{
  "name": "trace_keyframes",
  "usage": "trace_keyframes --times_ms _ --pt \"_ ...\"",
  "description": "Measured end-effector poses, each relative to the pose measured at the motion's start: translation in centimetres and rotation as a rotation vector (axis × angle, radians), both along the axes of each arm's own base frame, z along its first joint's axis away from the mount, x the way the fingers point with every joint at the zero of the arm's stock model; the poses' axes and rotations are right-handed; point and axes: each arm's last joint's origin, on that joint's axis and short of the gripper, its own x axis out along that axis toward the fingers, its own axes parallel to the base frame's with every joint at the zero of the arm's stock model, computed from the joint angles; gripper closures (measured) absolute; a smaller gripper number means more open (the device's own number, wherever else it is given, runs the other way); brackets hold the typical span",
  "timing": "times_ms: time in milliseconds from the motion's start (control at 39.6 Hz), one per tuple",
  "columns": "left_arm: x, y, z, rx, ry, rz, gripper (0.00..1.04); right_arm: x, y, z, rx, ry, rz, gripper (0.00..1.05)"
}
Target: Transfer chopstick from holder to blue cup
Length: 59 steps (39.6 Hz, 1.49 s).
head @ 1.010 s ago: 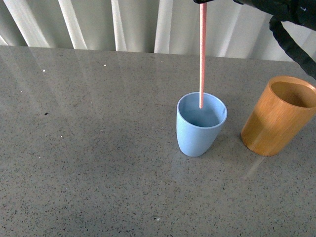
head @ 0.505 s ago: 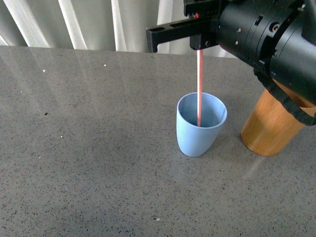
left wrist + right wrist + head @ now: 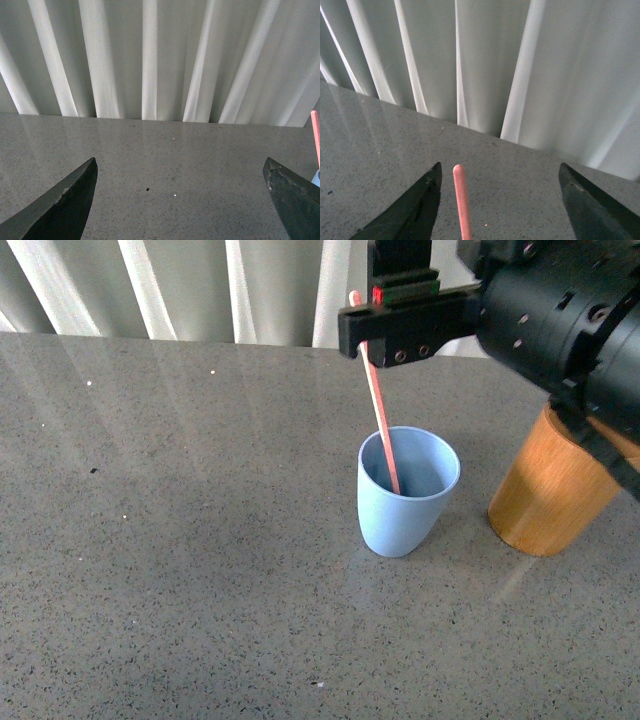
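Note:
The pink chopstick [image 3: 383, 425] stands in the light blue cup [image 3: 405, 512], its lower end inside, leaning toward the back left. My right gripper [image 3: 385, 315] hovers open around its top end and does not grip it. In the right wrist view the stick's rounded top [image 3: 461, 197] is free between the open jaws [image 3: 500, 202], close to one finger [image 3: 415, 212]. The orange-brown holder [image 3: 545, 502] stands right of the cup, partly hidden by my right arm. My left gripper [image 3: 177, 200] is open and empty over the table; the stick [image 3: 315, 135] shows at that view's edge.
The grey speckled table [image 3: 180, 540] stretches left and in front of the cup. White pleated curtains [image 3: 180, 285] hang behind its far edge. My black right arm [image 3: 560, 320] fills the upper right of the front view.
My right gripper came down with the stick, lowering it into the blue cup, then opened. The stick, upright before, now leans to the left, free of the jaws.

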Motion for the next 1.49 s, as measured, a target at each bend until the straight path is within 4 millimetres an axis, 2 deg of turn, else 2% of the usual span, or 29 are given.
trace_keyframes --times_ms 177,303,353,379,480,555,631,707,783,959,1035,1136,1489 --pt "0.0 0.0 0.0 0.000 0.000 0.000 0.07 -1.4 -2.1 2.9 0.010 -0.034 -0.085 0.08" --pt "0.0 0.0 0.0 0.000 0.000 0.000 0.07 -4.2 -6.0 5.1 -0.013 0.015 -0.318 0.10" --pt "0.0 0.0 0.0 0.000 0.000 0.000 0.07 -6.1 -8.1 5.5 -0.028 0.061 -0.431 0.10" --pt "0.0 0.0 0.0 0.000 0.000 0.000 0.07 -7.7 -9.7 5.7 -0.043 0.090 -0.519 0.10" --pt "0.0 0.0 0.0 0.000 0.000 0.000 0.07 -11.4 -12.6 5.4 -0.069 0.145 -0.655 0.10" --pt "0.0 0.0 0.0 0.000 0.000 0.000 0.07 -13.2 -13.6 5.5 -0.060 0.138 -0.702 0.10" --pt "0.0 0.0 0.0 0.000 0.000 -0.001 0.07 -13.4 -13.6 5.8 -0.049 0.122 -0.689 0.10" --pt "0.0 0.0 0.0 0.000 0.000 0.001 0.07 -13.4 -13.8 5.4 0.001 0.049 -0.556 0.19" --pt "0.0 0.0 0.0 0.000 0.000 0.004 0.07 -14.0 -14.2 4.7 0.028 -0.027 -0.386 0.36" --pt "0.0 0.0 0.0 0.000 0.000 -0.001 0.07 -15.1 -14.9 3.7 0.028 -0.043 -0.399 0.73" --pt "0.0 0.0 0.0 0.000 0.000 0.000 0.07 -15.3 -14.9 3.3 0.027 -0.037 -0.398 0.84" --pt "0.0 0.0 0.0 0.000 0.000 0.000 0.07 -15.8 -14.9 3.1 0.025 -0.047 -0.398 1.05" --pt "0.0 0.0 0.0 0.000 0.000 0.000 0.07 -16.8 -14.9 2.3 0.031 -0.072 -0.397 1.04"
